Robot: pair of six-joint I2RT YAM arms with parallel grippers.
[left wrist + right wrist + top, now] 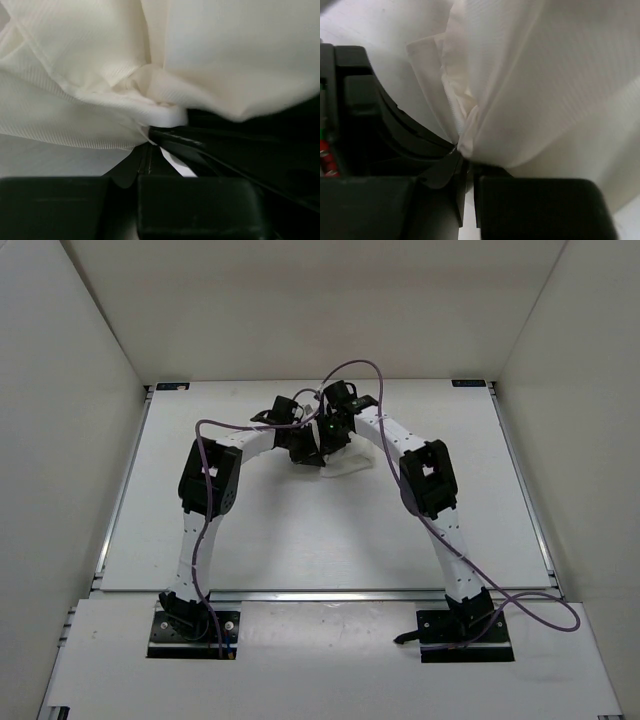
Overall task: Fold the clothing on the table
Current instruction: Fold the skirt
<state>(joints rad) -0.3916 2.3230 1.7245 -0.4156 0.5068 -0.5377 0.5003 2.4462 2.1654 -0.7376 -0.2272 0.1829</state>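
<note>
The clothing is a thin white ribbed garment, bunched into a small heap at the far middle of the table. Both arms reach in over it and meet there, mostly covering it. My left gripper is shut on a gathered fold of the clothing, pinched at the jaw tips. My right gripper sits close beside it, likewise shut on a bunched edge of the clothing at its tips. Fabric hangs in folds in front of both wrist cameras.
White walls enclose the table on the left, back and right. Metal rails run along its edges. Purple cables loop above the two wrists, and the right one trails on past the right arm's base.
</note>
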